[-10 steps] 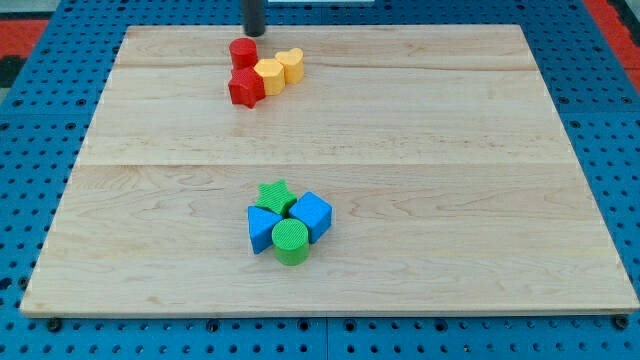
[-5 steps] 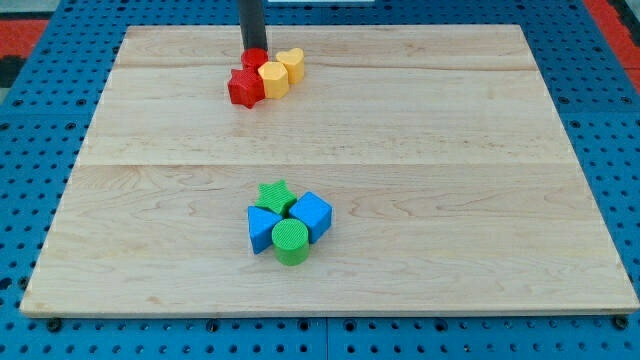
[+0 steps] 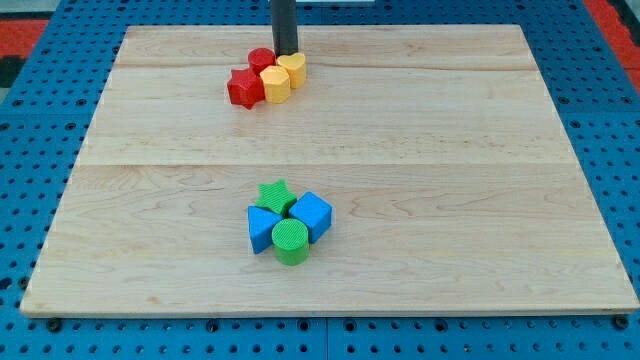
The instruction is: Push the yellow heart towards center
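The yellow heart (image 3: 293,69) lies near the view's top, at the right end of a tight cluster. A yellow hexagon (image 3: 274,83) touches it on its lower left. A red cylinder (image 3: 262,60) and a red star (image 3: 243,88) sit to the left of those. My tip (image 3: 285,54) stands just above the yellow heart, at its top edge, between the heart and the red cylinder. The dark rod rises from there out of the view's top.
A second cluster lies below the board's centre: a green star (image 3: 274,195), a blue cube (image 3: 312,215), a blue wedge-like block (image 3: 262,230) and a green cylinder (image 3: 291,242). The wooden board (image 3: 500,200) sits on a blue pegboard surface.
My tip has moved down the view and to the right, from above the red cylinder to above the yellow heart. The red cylinder was pushed down and right, and the top cluster has closed up.
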Controlling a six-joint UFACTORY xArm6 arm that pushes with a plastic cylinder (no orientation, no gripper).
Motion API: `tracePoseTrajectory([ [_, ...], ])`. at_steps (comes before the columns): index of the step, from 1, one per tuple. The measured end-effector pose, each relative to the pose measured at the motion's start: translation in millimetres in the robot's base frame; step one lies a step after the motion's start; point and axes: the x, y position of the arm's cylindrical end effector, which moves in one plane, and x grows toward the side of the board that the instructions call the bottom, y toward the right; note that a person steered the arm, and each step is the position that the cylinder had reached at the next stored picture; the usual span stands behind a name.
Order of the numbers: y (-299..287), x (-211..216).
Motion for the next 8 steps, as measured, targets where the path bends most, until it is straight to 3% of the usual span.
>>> tracePoseTrajectory([
  [3,7.4,-9.1],
  [6,38.3,65.7],
  [7,8.3,105.9],
  [8,-8.5,105.9],
])
